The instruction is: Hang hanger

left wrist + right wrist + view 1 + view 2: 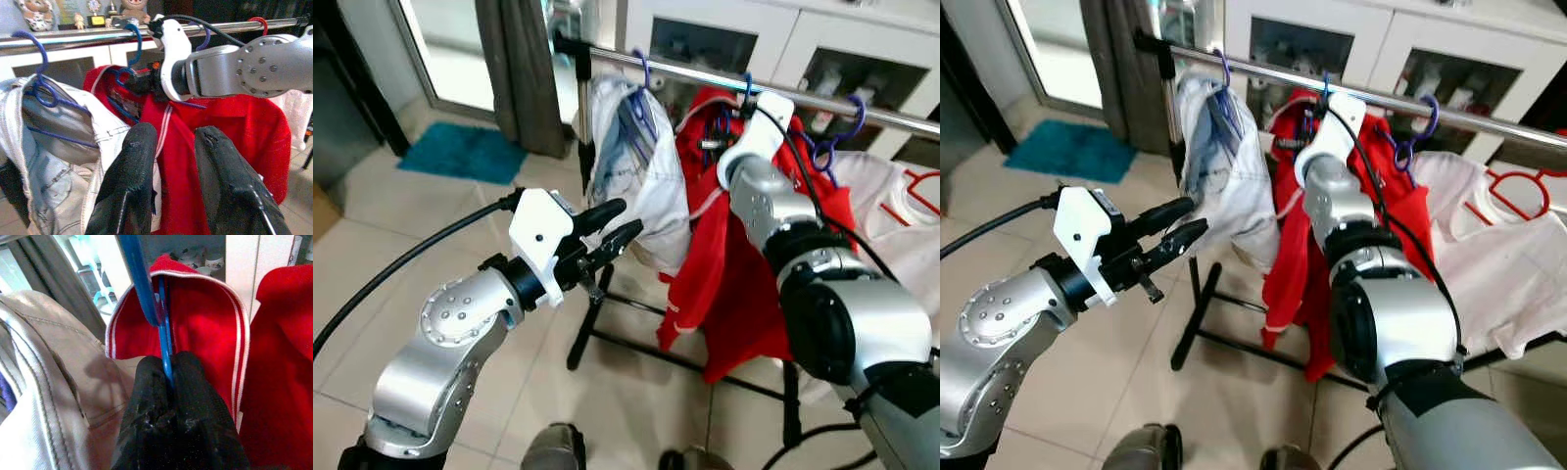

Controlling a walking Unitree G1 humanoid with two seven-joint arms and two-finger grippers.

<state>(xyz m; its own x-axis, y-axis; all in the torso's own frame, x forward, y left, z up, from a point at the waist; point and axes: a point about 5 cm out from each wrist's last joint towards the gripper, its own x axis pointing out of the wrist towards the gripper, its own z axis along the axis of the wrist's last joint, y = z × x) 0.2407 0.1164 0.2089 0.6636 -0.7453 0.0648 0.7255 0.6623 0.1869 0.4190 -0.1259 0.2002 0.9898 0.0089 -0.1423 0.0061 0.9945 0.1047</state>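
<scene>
A red shirt (724,284) hangs on a blue hanger (164,333) below the metal rail (695,70). My right gripper (168,367) is shut on the hanger's thin blue wire, inside the red collar. The hanger's hook (137,39) curves over the rail; I cannot tell whether it rests on it. In the eye views the right wrist (756,137) reaches up just under the rail. My left gripper (617,223) is open and holds nothing. It is lower and to the left, with its fingers (129,186) pointing at the pale denim garment (631,166) beside the red shirt.
The denim garment hangs on its own blue hanger at the rail's left end, near the rack's upright (582,108). A white shirt (891,215) on a red hanger hangs to the right. White glass-door cabinets (724,29) stand behind. A teal mat (460,152) lies on the tiled floor.
</scene>
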